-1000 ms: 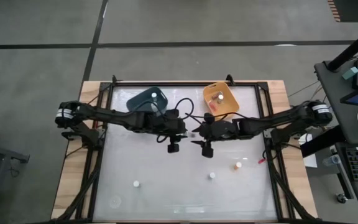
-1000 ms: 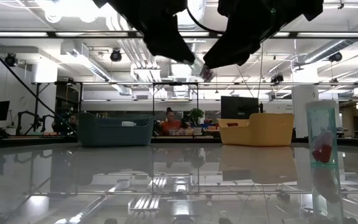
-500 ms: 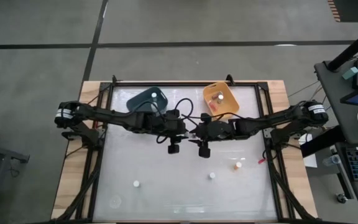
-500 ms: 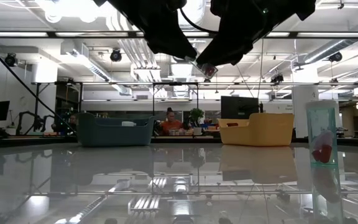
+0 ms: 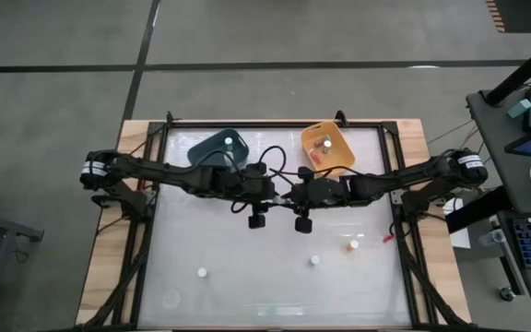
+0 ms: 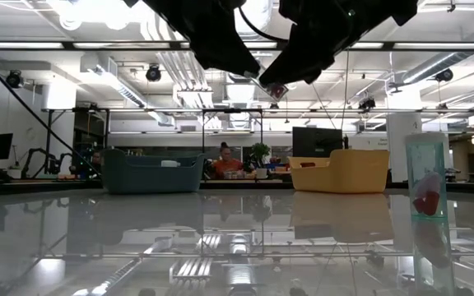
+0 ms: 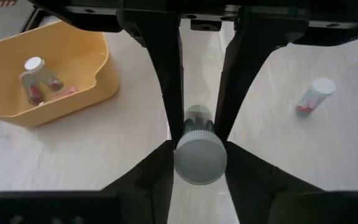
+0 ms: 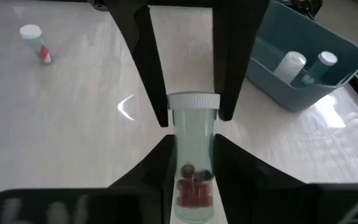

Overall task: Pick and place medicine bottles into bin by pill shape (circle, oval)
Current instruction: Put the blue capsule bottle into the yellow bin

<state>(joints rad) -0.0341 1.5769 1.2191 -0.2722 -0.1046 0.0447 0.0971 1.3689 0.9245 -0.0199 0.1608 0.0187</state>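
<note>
The right gripper (image 5: pixel 291 195) has slid toward the left arm over the last second and now meets the left gripper (image 5: pixel 277 195) nose to nose above the middle of the table (image 5: pixel 247 295), with one medicine bottle (image 8: pixel 193 163) bridging them in the air. The right fingers are closed on the clear body, where red pills show, while the left fingers press against both sides of the white cap, so both appear to hold it. This reads as a handover in progress, probably so the bottle can travel to the bin on the right arm's side; which arm will let go cannot be told. The pills look roundish but are too small to judge by shape. On the glossy white table, a white-capped bottle (image 5: pixel 202 273) stands toward the near left corner, another (image 5: pixel 313 261) sits right of centre, and an orange-tinted bottle (image 5: pixel 353 245) stands just beyond it toward the right edge, with a small red scrap (image 5: pixel 387 238) nearby. At the far edge sit the teal bin (image 5: pixel 203 148), left of centre, holding two bottles, and the yellow bin (image 5: pixel 341 159), right of centre, holding at least one. Beyond the table lies an open workshop with ceiling lights, racks and monitors, where a person (image 6: pixel 223 159) sits far off.
</note>
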